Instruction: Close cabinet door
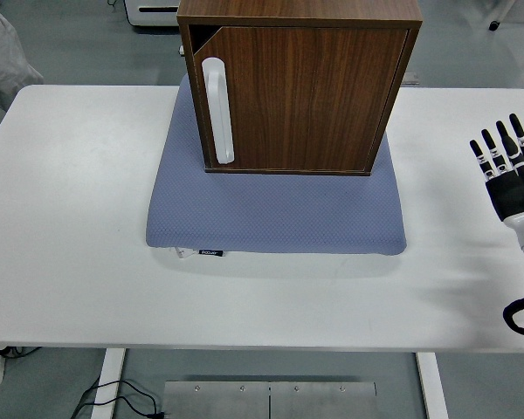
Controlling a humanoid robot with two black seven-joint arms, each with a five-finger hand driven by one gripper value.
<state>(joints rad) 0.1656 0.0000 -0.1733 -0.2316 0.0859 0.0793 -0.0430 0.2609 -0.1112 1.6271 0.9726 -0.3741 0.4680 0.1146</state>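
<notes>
A dark wooden cabinet (301,83) stands on a blue-grey mat (275,205) at the middle back of the white table. Its door (306,96) lies flush against the front, with a white vertical handle (217,109) at its left side. My right hand (509,170) is at the right edge of the picture, well clear of the cabinet, with its fingers spread and pointing away from me. It holds nothing. My left arm is out of view.
The white table (70,218) runs wide on both sides of the mat. A black cable loop (522,316) shows below my right wrist. Light fabric (4,61) shows at the top left corner.
</notes>
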